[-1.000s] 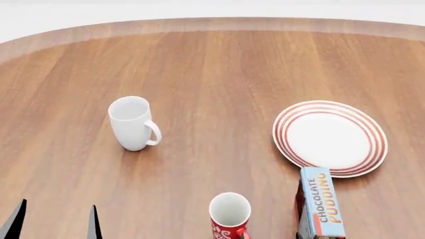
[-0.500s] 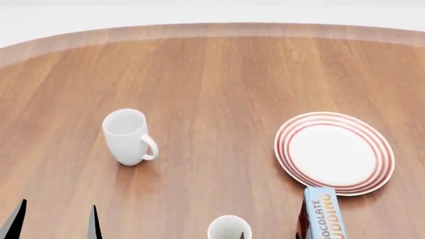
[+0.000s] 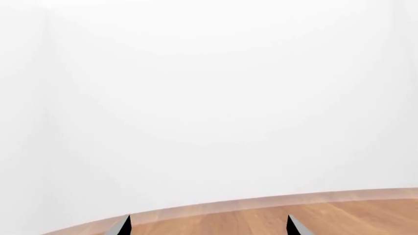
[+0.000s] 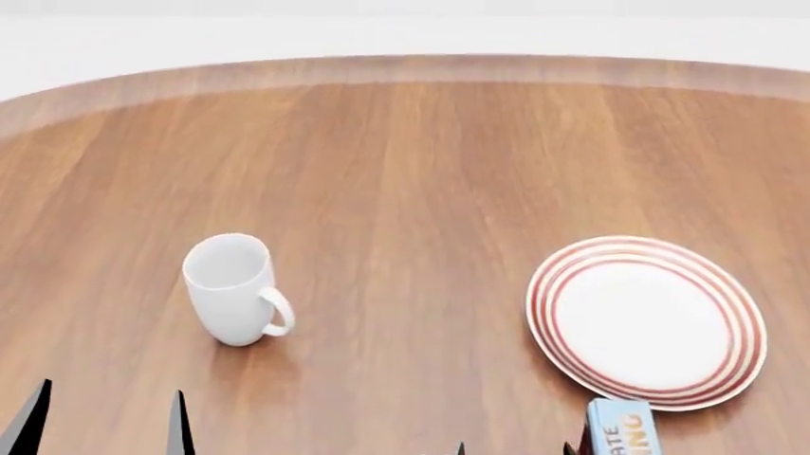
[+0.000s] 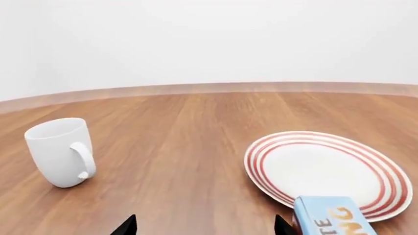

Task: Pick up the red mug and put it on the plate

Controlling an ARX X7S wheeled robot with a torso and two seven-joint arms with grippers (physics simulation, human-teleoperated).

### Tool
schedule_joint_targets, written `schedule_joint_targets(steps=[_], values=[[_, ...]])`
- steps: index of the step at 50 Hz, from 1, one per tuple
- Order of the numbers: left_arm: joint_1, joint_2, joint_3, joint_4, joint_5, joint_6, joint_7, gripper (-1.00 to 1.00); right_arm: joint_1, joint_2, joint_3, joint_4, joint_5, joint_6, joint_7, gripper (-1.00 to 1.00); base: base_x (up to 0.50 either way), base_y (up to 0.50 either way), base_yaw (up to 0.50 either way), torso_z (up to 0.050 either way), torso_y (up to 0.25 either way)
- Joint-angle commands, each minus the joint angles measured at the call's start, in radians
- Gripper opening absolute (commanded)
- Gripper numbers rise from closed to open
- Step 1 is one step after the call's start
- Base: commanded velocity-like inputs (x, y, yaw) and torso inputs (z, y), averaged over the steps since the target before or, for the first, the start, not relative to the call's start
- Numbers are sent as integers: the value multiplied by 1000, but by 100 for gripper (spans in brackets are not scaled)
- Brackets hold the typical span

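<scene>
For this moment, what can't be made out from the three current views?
- Red mug: in no view, so its position is unknown.
- Pudding box: cut off by the head view's lower edge; label partly readable.
- Left gripper, right gripper: only tips of the fingers show, arms out of frame.

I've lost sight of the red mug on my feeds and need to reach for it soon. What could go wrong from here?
1. No current view shows the red mug, so a reach now would be blind and could knock it over.
2. The white mug is the only mug in sight and could be grabbed by mistake.
3. The pudding box overlaps the plate on its near side in the right wrist view, beside the right gripper; a low carry might clip it.
</scene>
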Motion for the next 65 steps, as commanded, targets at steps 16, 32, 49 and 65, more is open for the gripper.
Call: schedule_joint_targets(steps=[16,32,49,65], values=[[-2,-6,10,1,-3,-2,-8,100,4,6,-9,8,9,-12,5,100,151,0,0,0,0],[-4,-10,16,0,-5,0,-13,100,5,12,-14,6,14,-13,11,100,152,0,0,0,1],[-5,-14,21,1,-4,-1,-20,100,7,14,-20,12,19,-21,15,100,151,0,0,0,0],[-6,-18,28,1,-9,-2,-23,100,4,25,-35,-3,9,-13,22,100,47,0,0,0,0]])
